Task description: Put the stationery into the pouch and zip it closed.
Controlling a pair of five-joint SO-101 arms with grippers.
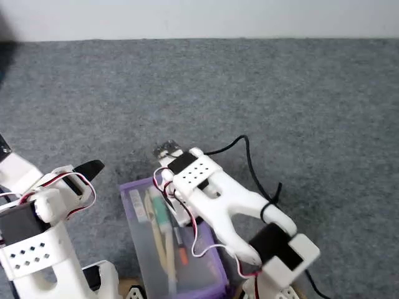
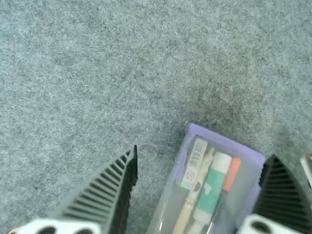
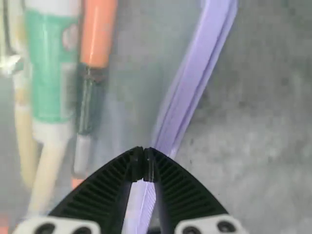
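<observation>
The counter (image 1: 299, 93) has a fuzzy gray cover. A see-through pouch (image 1: 143, 255) with purple edges lies flat on it, near the front. A black wire (image 1: 252, 168) runs over the gray beside the pouch.

— What is the surface (image 1: 280, 87) made of?
— Grey cloth, rough, fuzzy and matt.
— And the pouch (image 2: 222, 142)?
— Smooth translucent plastic with a purple rim, faintly glossy.
— The left claw (image 2: 204, 153)?
— Black matt plastic, ribbed. The right claw (image 3: 144, 156) is the same.
</observation>
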